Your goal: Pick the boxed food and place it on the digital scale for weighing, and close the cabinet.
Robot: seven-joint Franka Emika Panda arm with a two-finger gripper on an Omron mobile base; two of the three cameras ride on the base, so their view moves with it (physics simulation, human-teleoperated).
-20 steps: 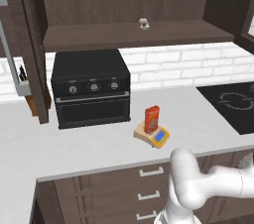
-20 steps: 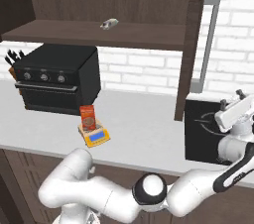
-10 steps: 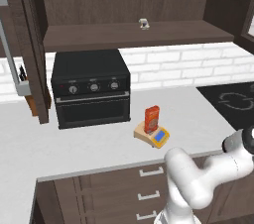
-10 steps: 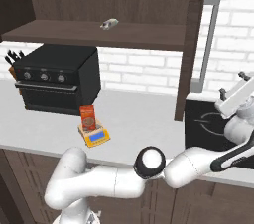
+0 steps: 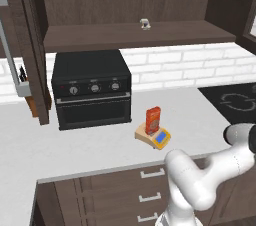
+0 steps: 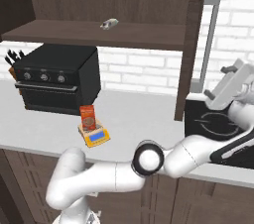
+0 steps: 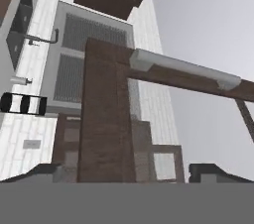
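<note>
The orange-red boxed food (image 5: 153, 120) (image 6: 88, 117) stands upright on the yellow digital scale (image 5: 154, 137) (image 6: 95, 136) on the counter, in front of the toaster oven. The dark brown cabinet is open: one door (image 6: 191, 44) with its silver bar handle (image 6: 209, 39) swings out on the right, another door (image 5: 34, 45) on the left. My gripper (image 6: 221, 84) hovers open and empty just right of the right door's handle, over the stovetop. In the hand view the door edge (image 7: 106, 119) and its handle (image 7: 183, 69) lie close ahead of my open gripper (image 7: 131, 173).
A black toaster oven (image 5: 91, 89) sits at the back of the counter, with a knife block (image 6: 12, 62) beside it. A small white-grey object (image 5: 145, 24) lies on the cabinet shelf. A black stovetop (image 6: 213, 121) is at the right, and drawers (image 5: 150, 190) are below the counter.
The hand has risen and moved a little left, closer to the right door's handle. Its jaws have stayed open. The boxed food and scale have not moved.
</note>
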